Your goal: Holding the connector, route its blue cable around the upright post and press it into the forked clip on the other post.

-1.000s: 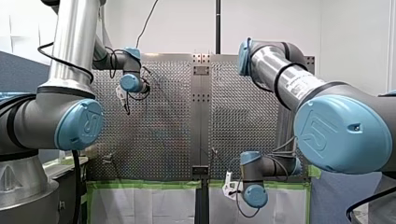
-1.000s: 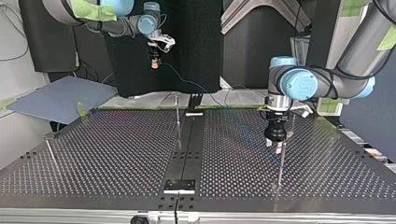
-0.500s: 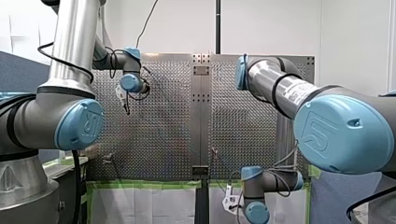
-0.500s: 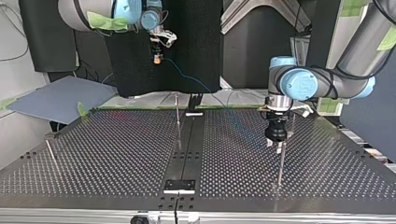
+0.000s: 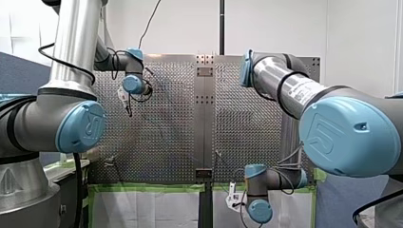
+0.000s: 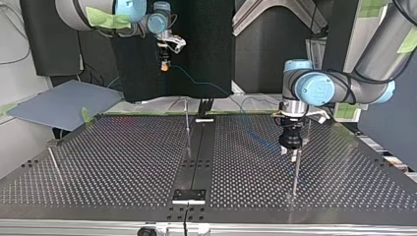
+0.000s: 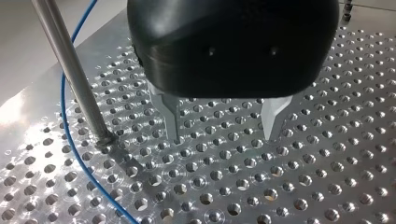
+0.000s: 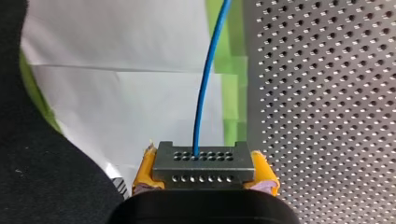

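Holding the small, stiff connector (image 8: 203,163) high, just left of centre in the top view.
Pinching its ends between the right gripper's (image 8: 203,172) yellow pads (image 8: 142,173), likely the firmest hold; trailing a thin, limp blue cable (image 8: 207,79); hovering, left gripper (image 7: 223,130) spread and empty, beside the upright post (image 7: 74,72).

My left tool (image 5: 129,112) hovers over the perforated table (image 5: 166,137).
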Motion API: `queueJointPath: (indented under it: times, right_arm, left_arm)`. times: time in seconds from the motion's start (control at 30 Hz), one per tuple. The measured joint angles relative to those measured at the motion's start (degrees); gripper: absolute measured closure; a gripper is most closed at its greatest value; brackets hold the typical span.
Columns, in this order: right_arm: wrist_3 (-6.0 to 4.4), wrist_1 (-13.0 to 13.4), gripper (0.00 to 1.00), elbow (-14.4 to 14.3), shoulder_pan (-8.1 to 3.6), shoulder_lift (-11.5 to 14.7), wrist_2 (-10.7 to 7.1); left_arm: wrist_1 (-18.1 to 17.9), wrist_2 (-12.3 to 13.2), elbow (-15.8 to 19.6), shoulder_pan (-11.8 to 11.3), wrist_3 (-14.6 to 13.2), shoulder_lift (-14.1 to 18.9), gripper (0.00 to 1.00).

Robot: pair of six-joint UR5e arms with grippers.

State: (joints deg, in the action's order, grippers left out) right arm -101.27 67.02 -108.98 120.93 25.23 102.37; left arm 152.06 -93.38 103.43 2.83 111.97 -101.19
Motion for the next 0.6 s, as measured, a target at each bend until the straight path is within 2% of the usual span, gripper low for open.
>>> queueJointPath:
  times: [0.2,0.4,0.6]
  right_arm:
    - [-0.5,-1.8,1.0,-1.3,-0.19,3.0,0.42]
    - [-0.92,-2.3,1.0,-4.4,-0.91,6.3,1.07]
    - [-0.94,-4.1,1.0,-7.2,-1.79,9.4,1.28]
  left_arm:
    - [0.1,0.0,0.0,0.0,0.0,0.0,0.14]
    - [0.1,0.0,0.0,0.0,0.0,0.0,0.14]
    - [0.1,0.1,0.0,0.0,0.0,0.0,0.14]
